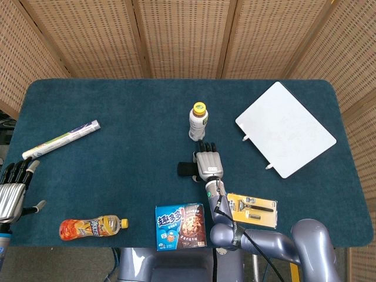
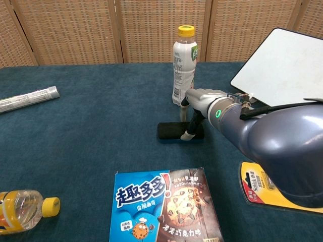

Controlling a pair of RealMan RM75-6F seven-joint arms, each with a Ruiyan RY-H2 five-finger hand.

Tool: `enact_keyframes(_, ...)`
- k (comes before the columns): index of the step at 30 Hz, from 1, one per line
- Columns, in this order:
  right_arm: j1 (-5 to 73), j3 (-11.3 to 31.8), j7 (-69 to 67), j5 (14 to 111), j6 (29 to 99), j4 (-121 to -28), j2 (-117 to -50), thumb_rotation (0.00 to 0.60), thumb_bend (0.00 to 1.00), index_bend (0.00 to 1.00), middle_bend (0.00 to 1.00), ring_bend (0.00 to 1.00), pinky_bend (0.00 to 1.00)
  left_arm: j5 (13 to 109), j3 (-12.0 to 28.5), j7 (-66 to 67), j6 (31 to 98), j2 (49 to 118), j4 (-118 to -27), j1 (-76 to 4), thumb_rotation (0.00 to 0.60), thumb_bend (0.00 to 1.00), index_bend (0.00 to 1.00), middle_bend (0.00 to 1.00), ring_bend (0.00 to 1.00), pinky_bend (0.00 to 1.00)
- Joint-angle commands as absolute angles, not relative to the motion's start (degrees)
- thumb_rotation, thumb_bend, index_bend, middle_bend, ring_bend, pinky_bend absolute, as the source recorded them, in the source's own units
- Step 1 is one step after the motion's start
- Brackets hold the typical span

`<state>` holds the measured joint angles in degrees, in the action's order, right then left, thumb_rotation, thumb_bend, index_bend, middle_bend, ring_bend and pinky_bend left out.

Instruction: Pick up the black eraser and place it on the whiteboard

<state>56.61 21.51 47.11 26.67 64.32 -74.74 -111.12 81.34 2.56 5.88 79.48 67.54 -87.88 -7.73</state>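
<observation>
The black eraser [image 1: 185,169] [image 2: 171,131] lies flat on the blue cloth just in front of a white drink bottle. My right hand [image 1: 210,163] [image 2: 201,102] sits over the eraser's right end, with the thumb against its near side and a finger down behind its far side, pinching it on the table. The whiteboard [image 1: 286,128] [image 2: 282,63] lies at the far right, apart from the hand. My left hand [image 1: 12,191] hangs at the table's left edge, fingers spread and holding nothing; only the head view shows it.
The yellow-capped bottle [image 1: 198,121] [image 2: 184,65] stands right behind the eraser. A blue cookie box [image 1: 180,226] [image 2: 164,206] and a yellow razor pack [image 1: 252,210] [image 2: 260,186] lie near the front edge. An orange drink bottle [image 1: 91,227] and a tube [image 1: 61,139] lie at the left.
</observation>
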Motion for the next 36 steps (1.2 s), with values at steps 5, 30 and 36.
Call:
enact_keyframes(5,56.4,21.5,47.5,26.4,64.5,-75.3,-110.9,0.600,0.23,0.42,0.00,0.00,0.00,81.7,2.4,5.8,79.6,67.4,-88.1,-7.7,0.600,0.18,0.00,0.00,0.00,0.00)
enact_keyframes(30,53.1,20.8,47.9,28.5,69.0,-80.5,-106.2,0.600,0.23,0.47,0.01,0.00,0.00,82.3,2.3,5.3,80.3,67.1,-88.6,-7.5,0.600,0.18,0.00,0.00,0.00,0.00)
enact_keyframes(36,52.3,21.4,49.0,29.7,72.0,-83.7,-103.0,0.600,0.23,0.47,0.01,0.00,0.00,82.5,2.2,5.7,80.7,67.1,-88.9,-7.4,0.600,0.18,0.00,0.00,0.00,0.00)
